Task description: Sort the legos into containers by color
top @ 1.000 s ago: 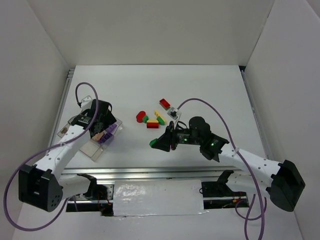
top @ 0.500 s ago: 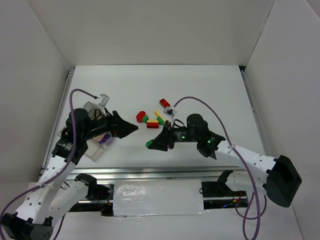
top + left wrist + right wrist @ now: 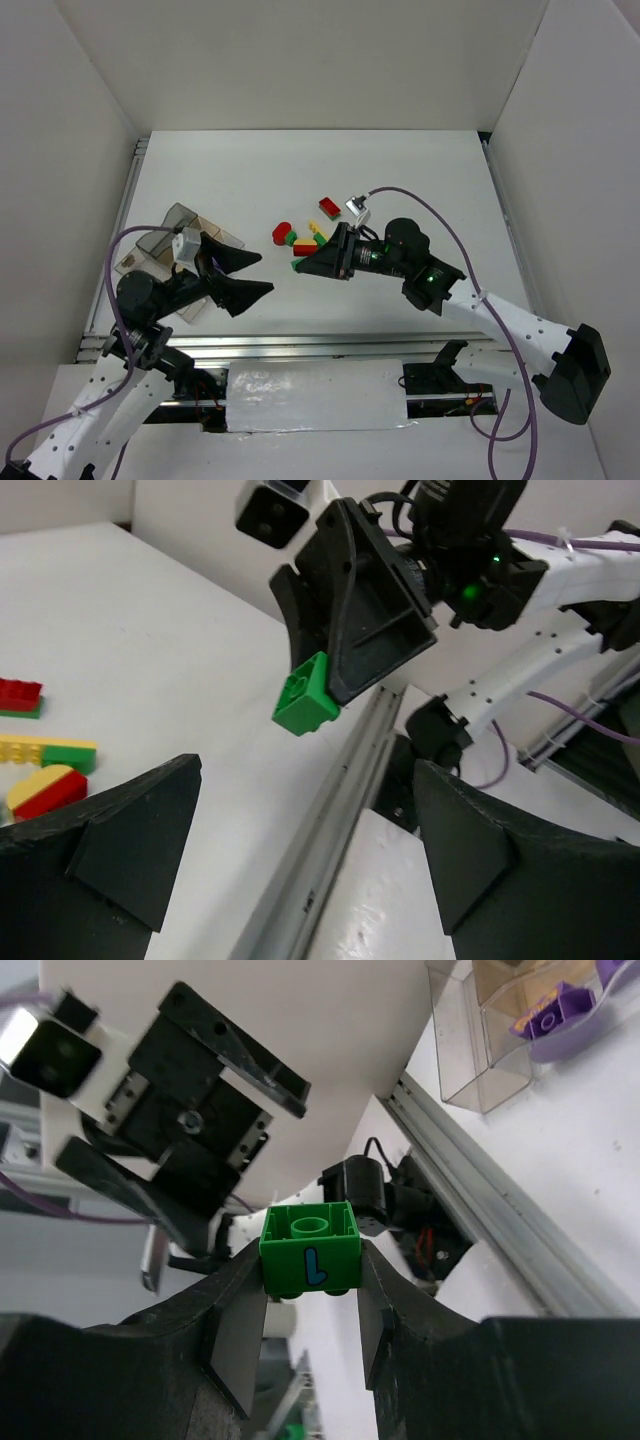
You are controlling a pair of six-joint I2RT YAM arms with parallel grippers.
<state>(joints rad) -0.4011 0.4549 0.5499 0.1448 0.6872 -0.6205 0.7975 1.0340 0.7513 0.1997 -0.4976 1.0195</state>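
White tabletop (image 3: 430, 170): carries tray and loose legos.
Clear tray (image 3: 185, 218): left side, partly behind left arm (image 3: 150, 295); purple brick (image 3: 560, 1015) in one compartment.
Left claw (image 3: 266, 272): released, spread wide, facing right claw.
Right claw (image 3: 308, 266): clenched on green brick, raised off tabletop.
Loose legos (image 3: 300, 243): red, yellow, green cluster mid-tabletop, just beyond right claw.
Green brick (image 3: 310, 1250): pinched between both fingers.

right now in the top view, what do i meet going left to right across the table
clear divided plastic tray → open left gripper → small green brick held by the right gripper → red rectangular brick
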